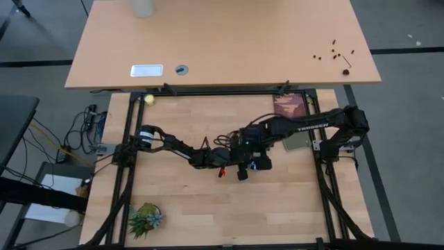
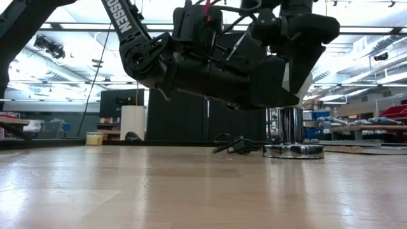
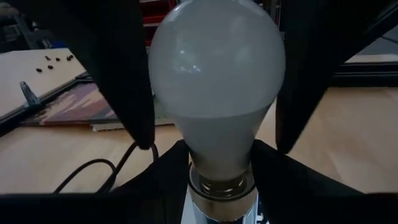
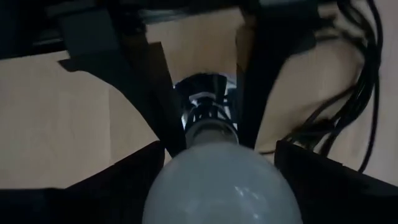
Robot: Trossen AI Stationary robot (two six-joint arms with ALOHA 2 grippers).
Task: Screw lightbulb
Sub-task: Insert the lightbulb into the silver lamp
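Two dark arms meet over the middle of the pale wooden table (image 1: 208, 208). At the table's left edge lie a small green artificial plant (image 1: 146, 219), near the front corner, and a little yellowish tub (image 1: 148, 99), near the back corner.

Reaching in from the left, the left gripper (image 3: 221, 149) is closed on the narrow neck of the white, rounded, matte glass lightbulb (image 3: 217, 68), its two dark fingers (image 3: 155, 186) pressed against either side just above the silvery-grey screw base (image 3: 222, 194). The lightbulb stands upright at mid-table, with soft reflections on its smooth globe. Its base sits down in the round silvery metal socket (image 2: 294, 151), which rests flat on the wood on a wide disc foot. A black cord (image 3: 93, 171) trails away across the table beside it.

From the right, the right gripper (image 4: 219, 149) straddles the wide globe of the lightbulb, set broad. I cannot tell whether it clamps the glass or stands just clear of it. Behind it, at the back right of the table, lies a flat reddish-brown patterned book (image 1: 290, 104).
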